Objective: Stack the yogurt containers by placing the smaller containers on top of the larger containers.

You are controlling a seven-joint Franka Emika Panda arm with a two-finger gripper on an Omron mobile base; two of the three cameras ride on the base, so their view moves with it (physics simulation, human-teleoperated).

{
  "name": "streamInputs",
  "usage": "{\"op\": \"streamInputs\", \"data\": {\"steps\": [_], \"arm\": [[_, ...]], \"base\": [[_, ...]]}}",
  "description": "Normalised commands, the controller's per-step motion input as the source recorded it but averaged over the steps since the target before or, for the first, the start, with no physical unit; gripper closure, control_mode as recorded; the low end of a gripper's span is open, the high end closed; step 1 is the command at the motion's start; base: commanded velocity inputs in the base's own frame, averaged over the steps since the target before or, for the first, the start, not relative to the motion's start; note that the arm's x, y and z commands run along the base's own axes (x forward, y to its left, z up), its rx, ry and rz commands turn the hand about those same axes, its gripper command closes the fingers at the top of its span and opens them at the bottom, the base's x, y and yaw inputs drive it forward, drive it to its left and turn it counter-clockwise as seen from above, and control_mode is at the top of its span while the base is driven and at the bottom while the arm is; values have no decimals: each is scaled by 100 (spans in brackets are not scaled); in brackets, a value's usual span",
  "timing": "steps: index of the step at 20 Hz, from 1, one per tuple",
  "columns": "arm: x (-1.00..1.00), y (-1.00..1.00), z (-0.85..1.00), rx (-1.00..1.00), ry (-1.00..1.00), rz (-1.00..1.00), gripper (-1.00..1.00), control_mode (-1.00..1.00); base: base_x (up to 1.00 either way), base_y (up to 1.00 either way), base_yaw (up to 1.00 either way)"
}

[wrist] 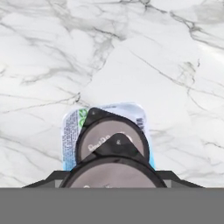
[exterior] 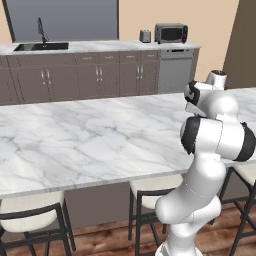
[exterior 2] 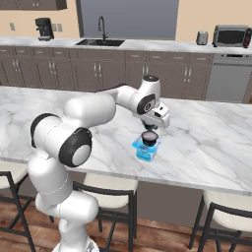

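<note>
On marble island (exterior 2: 206, 142), claw (exterior 2: 149, 132) gripping dark cup (exterior 2: 149, 137), wider cup (wrist: 113, 136) below, kitchen behind

Even, bright, diffuse rendered light fell with no glare on the white grey-veined marble island counter (exterior 2: 206, 142). No clear shadow lay just below the gripper (exterior 2: 149, 132). The hand view looked slightly blurred, coarse.

The left base view looks forward and down from behind the arm (exterior: 212, 150), over the marble desk (exterior: 75, 145) toward the back wall's sink (exterior: 41, 46) and microwave (exterior: 170, 33). The right base view takes the same desk (exterior 2: 206, 147), sink (exterior 2: 101, 42) and microwave (exterior 2: 231, 35) from the other side. The hand view looks almost straight down at the desk (wrist: 109, 52), very near.
</note>
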Motion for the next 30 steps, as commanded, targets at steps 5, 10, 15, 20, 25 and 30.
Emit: {"op": "streamInputs", "data": {"steps": [5,10,15,20,25,30], "arm": [[0,0,-11,0,0,0,100,-100],[0,0,-9,0,0,0,100,-100],[0,0,-8,0,0,0,100,-100],[0,0,-8,0,0,0,100,-100],[0,0,-8,0,0,0,100,-100],[0,0,-10,0,0,0,100,-100]], "base": [[0,0,0],[0,0,0],[0,0,0],[0,0,0],[0,0,0],[0,0,0]]}}
